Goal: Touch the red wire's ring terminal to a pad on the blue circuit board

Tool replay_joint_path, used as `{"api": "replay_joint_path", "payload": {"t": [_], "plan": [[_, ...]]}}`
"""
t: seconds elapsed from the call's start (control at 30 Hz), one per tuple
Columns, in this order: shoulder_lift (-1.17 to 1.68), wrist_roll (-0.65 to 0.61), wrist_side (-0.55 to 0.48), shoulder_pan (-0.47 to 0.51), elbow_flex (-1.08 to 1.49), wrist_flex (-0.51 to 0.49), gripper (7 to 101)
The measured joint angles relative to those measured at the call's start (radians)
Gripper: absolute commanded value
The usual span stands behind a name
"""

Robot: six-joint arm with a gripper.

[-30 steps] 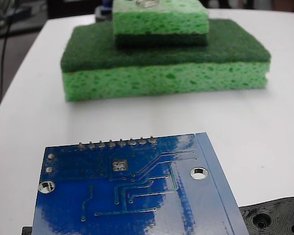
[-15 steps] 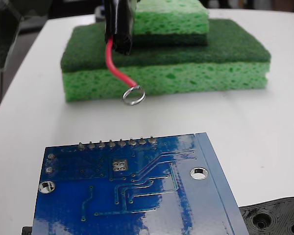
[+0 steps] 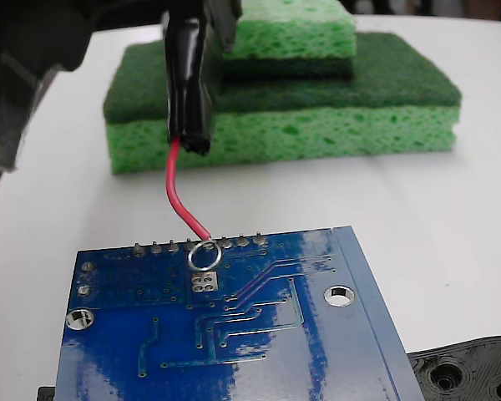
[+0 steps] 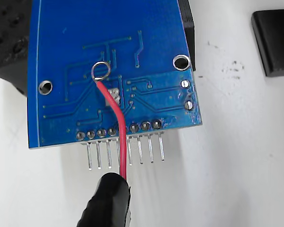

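Note:
The blue circuit board (image 3: pixel 234 334) lies at the near edge in the fixed view and fills the top of the wrist view (image 4: pixel 61 42). My gripper (image 3: pixel 204 15) at the top edge is open, with the black sleeve (image 3: pixel 186 92) fixed along one finger. From the sleeve the red wire (image 3: pixel 177 188) curves down to the ring terminal (image 3: pixel 204 255). The ring hangs just beyond the silvery pad (image 3: pixel 203 282), by the solder bumps. From the wrist, the ring terminal (image 4: pixel 100 71) shows past the pad (image 4: pixel 115 96), with the red wire (image 4: pixel 119 127) crossing it. I cannot tell whether anything touches.
Two stacked green sponges (image 3: pixel 317 125) stand behind the board. A black perforated plastic piece (image 3: pixel 472 372) lies at its right corner. A flat black block (image 4: pixel 274 42) rests on the white table (image 4: pixel 236 156), and header pins (image 4: pixel 149 149) stick out of the board's edge.
The sleeve, wire and ring came in from the top, moved down and toward the camera from in front of the sponges, and the ring now hangs over the board's far edge.

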Motion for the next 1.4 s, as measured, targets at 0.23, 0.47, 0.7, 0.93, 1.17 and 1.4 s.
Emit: {"api": "replay_joint_path", "payload": {"t": [0.23, 0.47, 0.7, 0.93, 1.17, 1.4], "plan": [[0.002, 0.003, 0.012, -0.006, 0.002, 0.006, 100.3], [0.002, 0.005, 0.014, -0.008, 0.006, 0.005, 100.3], [0.002, 0.008, 0.02, -0.009, 0.018, -0.003, 100.3], [0.002, 0.008, 0.021, -0.009, 0.02, -0.003, 100.3], [0.002, 0.011, 0.021, -0.011, 0.031, -0.014, 100.3], [0.005, 0.011, 0.021, -0.011, 0.032, -0.012, 100.3]]}}
